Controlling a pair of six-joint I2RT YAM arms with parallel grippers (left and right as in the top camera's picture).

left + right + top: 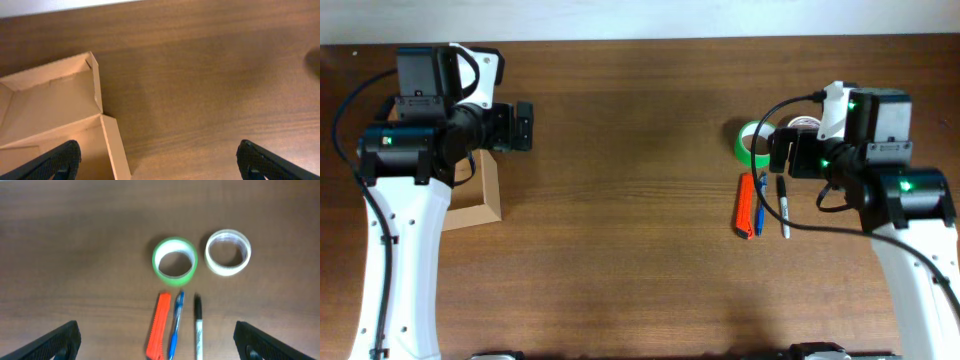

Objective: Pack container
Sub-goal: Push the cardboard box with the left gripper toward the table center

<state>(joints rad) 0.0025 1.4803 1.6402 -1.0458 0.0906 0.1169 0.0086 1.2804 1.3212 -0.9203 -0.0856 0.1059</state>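
Starting at the left wrist cam: left gripper (160,162) has both fingers (57,161) at the frame's bottom corners, spread wide, part of the box and bare table (210,85) between them. Just past the left finger sits the cardboard box (55,105), open side up, tan inner walls and one corner showing (the overhead hides most of that under the arm). Nothing grips the box.

Right wrist cam: right gripper (160,342) is also spread wide, holding nothing. Nearest its fingers, three items lie side by side: orange box cutter (158,326), blue pen (176,325), black marker (198,327). The cutter and pen nearly touch; the marker is slightly apart. Beyond them are the green tape roll (156,262) and clear tape roll (210,252), lying flat, close but not touching.

Overhead adds layout: the box is at the table's left side, partly under the left arm, well apart from the tools on the right. The right gripper covers most of the clear roll in that view.
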